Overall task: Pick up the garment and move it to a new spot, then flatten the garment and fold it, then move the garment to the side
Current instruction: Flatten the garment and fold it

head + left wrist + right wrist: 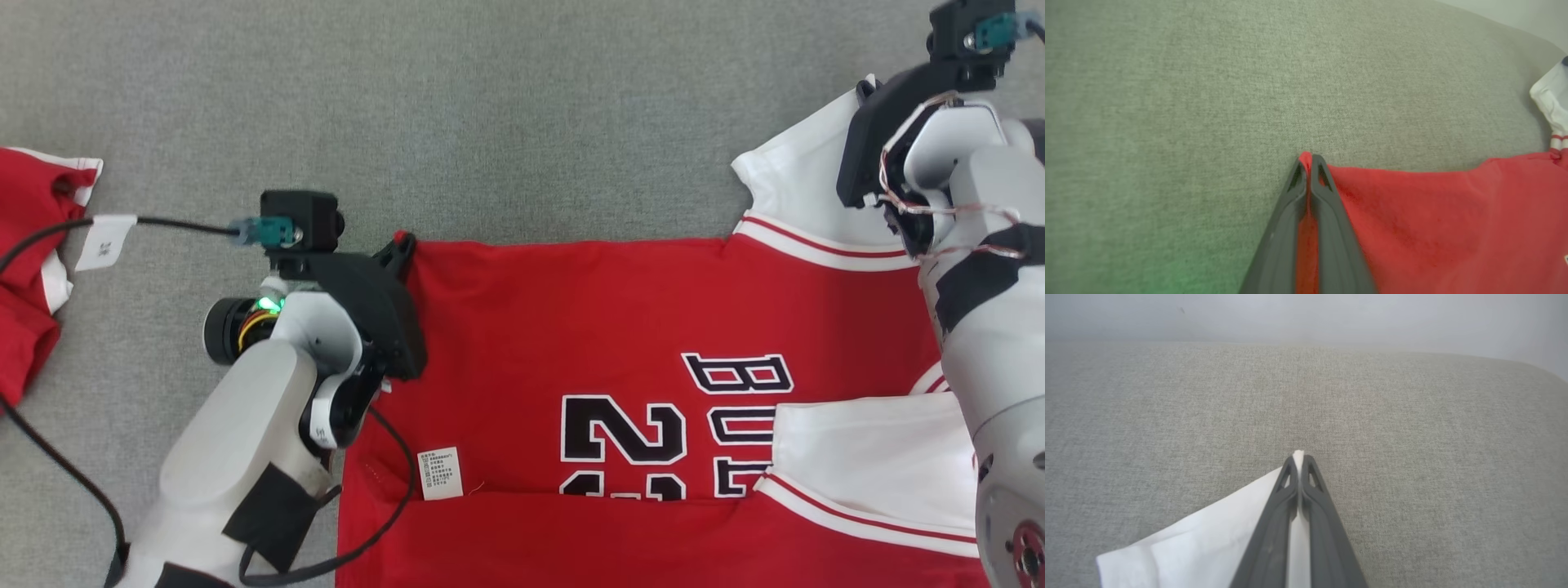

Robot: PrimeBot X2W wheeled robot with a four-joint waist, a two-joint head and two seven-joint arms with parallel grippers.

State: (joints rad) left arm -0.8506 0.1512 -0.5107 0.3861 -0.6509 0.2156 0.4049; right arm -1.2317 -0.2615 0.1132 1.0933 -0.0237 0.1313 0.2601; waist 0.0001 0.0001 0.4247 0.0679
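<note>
Left pincer (1309, 158) pinches a red corner of the garment (620, 327), right pincer (1299, 456) its white sleeve; lift evenly, edge taut.

Bare grey surface (522, 98) lies open beyond the jersey (571, 327); a second red garment (28, 269), perhaps another jersey, crowds the left edge.

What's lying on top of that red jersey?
A white sleeve is folded over the jersey, beside its lettering. A red fold covers the bottom of the number. Whatever lies beneath these cannot be seen.
</note>
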